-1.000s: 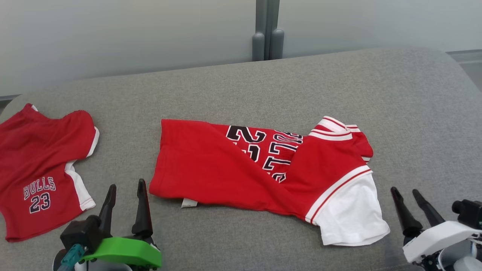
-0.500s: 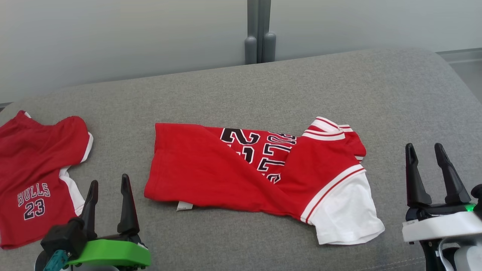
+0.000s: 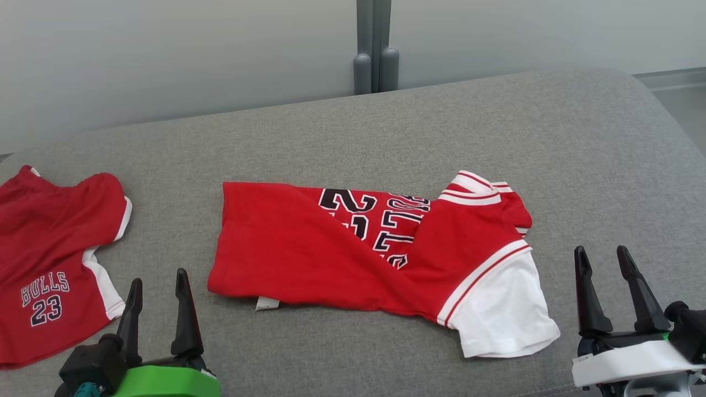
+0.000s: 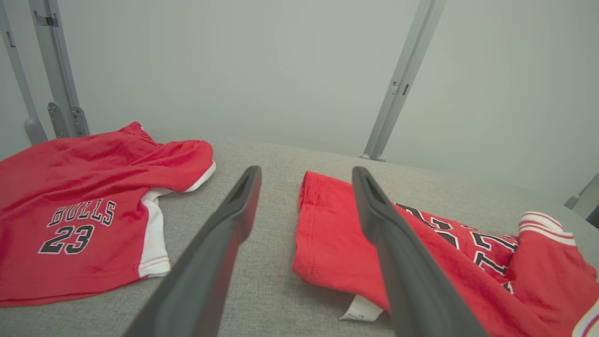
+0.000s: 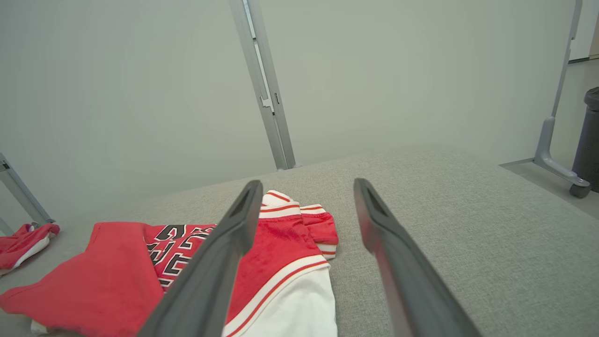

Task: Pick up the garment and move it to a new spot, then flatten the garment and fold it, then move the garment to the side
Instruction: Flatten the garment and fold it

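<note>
- Bright, even, soft light in all views; no glare on the pale wall [image 3: 165, 55].
- Shadows are faint: a thin one lies under the shirt's [image 3: 309, 259] near edge on the grey tabletop [image 3: 551, 138].
- The head view is sharp, and the shirt's print is crisp.
- The wrist views bend at the edges, so the posts [image 4: 400, 84] lean.
- The left tool [image 4: 305, 173] and right tool [image 5: 304, 185] look soft near the lens.
</note>
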